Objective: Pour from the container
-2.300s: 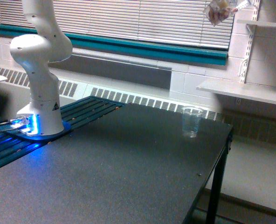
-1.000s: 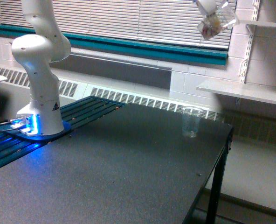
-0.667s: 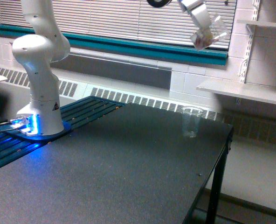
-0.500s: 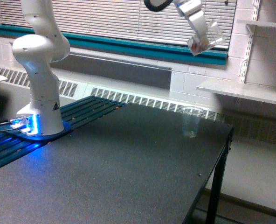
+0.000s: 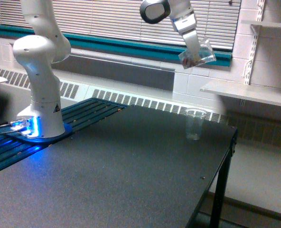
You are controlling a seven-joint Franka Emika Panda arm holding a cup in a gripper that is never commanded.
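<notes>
My white gripper hangs high above the far right part of the table, shut on a small clear plastic cup. The cup is tilted and holds some brownish bits. Well below it, a slightly taller tapered clear cup stands upright on the black table, near the far right corner. The held cup is roughly above that standing cup, a good distance up.
The arm's white base stands at the exterior view's left on a blue-lit mount. A white shelf juts out at the right, beyond the table edge. Window blinds and a teal sill run along the back wall.
The gripper with the small cup has come down and moved toward the exterior view's left, from the top right corner to a spot above the standing cup. The standing cup has not moved.
</notes>
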